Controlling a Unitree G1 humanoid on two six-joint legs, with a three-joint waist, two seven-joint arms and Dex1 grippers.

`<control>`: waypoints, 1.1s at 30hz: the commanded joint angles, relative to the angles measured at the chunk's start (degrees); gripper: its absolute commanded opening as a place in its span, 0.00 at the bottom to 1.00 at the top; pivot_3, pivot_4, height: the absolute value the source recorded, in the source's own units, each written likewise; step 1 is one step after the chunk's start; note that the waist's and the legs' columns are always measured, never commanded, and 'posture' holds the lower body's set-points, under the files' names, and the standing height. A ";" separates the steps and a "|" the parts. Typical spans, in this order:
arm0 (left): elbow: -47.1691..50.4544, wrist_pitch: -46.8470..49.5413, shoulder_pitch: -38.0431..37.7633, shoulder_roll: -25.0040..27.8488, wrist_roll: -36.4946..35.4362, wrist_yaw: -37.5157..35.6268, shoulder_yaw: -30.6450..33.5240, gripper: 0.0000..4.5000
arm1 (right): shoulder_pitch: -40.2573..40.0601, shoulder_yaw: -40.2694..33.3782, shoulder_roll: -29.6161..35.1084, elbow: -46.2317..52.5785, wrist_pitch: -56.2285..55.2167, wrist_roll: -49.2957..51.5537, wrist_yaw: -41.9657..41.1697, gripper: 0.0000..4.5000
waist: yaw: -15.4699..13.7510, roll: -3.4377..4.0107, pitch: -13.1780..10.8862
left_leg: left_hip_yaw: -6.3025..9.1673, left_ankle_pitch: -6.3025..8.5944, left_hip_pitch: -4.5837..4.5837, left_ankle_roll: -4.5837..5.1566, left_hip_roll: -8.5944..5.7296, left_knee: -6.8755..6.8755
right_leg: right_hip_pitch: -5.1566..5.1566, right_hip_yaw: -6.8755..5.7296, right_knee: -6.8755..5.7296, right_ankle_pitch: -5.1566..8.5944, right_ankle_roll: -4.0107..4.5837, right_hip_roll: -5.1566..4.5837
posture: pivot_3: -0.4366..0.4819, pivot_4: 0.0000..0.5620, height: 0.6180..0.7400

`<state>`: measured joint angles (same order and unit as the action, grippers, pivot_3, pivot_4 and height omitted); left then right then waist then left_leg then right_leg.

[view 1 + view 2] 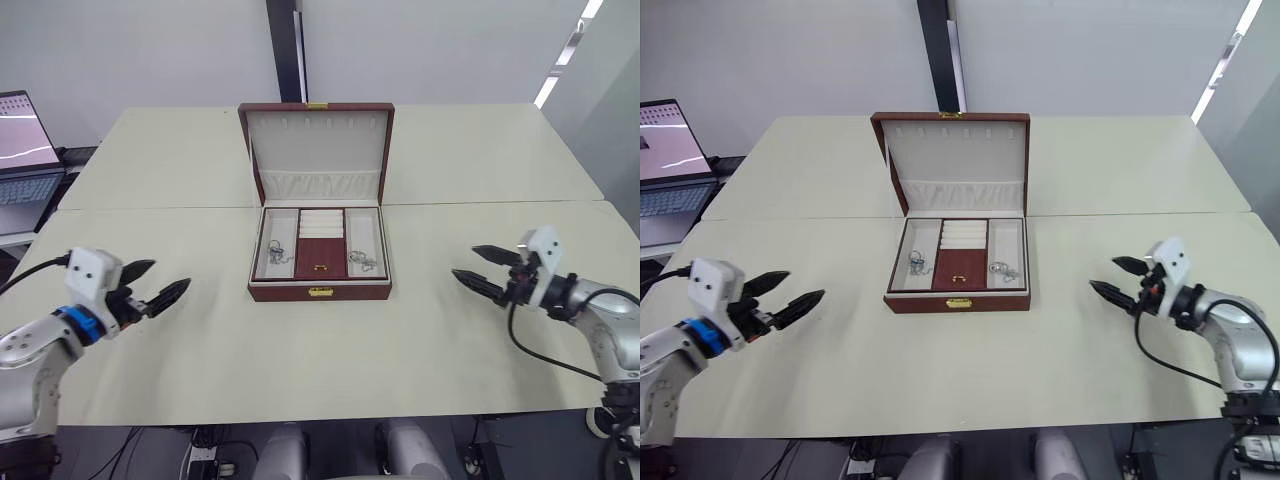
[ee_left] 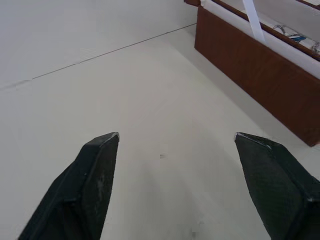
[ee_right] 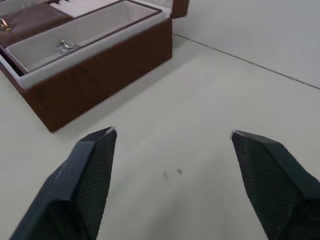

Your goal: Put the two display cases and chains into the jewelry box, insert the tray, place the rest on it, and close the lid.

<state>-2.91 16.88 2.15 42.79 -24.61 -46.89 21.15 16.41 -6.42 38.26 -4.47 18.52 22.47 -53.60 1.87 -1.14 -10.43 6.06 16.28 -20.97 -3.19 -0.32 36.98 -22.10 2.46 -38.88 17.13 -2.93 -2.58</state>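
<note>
A laptop [image 1: 25, 150] sits at the far left, past the edge of the worktop [image 1: 200, 330]. Its screen is lit, but no words on it can be read.

The left end effector [image 1: 160, 285] hovers over the left part of the worktop. Its two black fingers are spread apart and hold nothing.

The box [image 1: 319, 262] stands in the middle of the worktop, well apart from both end effectors. Its lid [image 1: 317, 150] is up and shows cream lining with a gathered pocket. A small gold clasp [image 1: 320, 292] sits on the front wall. The tray [image 1: 320, 255] is in the box, with its brown panel in the middle. A chain [image 1: 277, 252] lies in the tray's left slot and another chain [image 1: 364, 262] lies in the right slot. No brand or writing shows on the box.

The right end effector [image 1: 478, 268] hovers over the right part of the worktop. Its fingers are spread apart too, and hold nothing.
</note>
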 commanded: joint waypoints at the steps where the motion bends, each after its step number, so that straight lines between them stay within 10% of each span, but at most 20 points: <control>1: -0.04 0.03 3.97 -1.26 1.29 1.94 -2.21 0.59 | 3.26 2.08 -1.84 0.46 0.31 -1.86 2.23 0.55 | -0.02 0.00 0.00 | 0.00 0.00 -0.04 0.00 -0.01 0.00 | -0.03 0.00 0.01 0.00 0.00 -0.01 | 0.48 0.27 1.00; 10: -5.01 -0.92 11.97 -7.82 4.62 3.71 -10.10 0.00 | 13.33 8.27 -11.84 -8.32 -2.52 -7.32 6.69 0.04 | 0.07 0.00 0.00 | 0.01 -0.06 -0.03 -0.09 -0.02 0.01 | -0.10 -0.01 -0.07 -0.01 0.00 -0.01 | 0.48 0.27 1.00; 33: 4.77 6.65 10.38 -11.11 1.07 -1.82 -14.93 0.00 | 12.05 13.30 -17.24 -2.12 3.29 -5.92 2.32 0.00 | 0.50 0.00 0.01 | 0.04 -0.08 -0.06 -0.13 -0.03 0.00 | -0.15 0.01 -0.07 -0.01 0.01 -0.03 | 0.48 0.27 1.00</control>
<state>-2.89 22.77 12.45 32.35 -20.91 -45.40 9.25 28.59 4.66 22.37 -10.93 21.20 14.19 -48.45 2.37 -1.14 -10.42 6.11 16.21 -21.03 -3.32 -0.35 36.98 -22.24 2.46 -38.95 17.12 -2.93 -2.60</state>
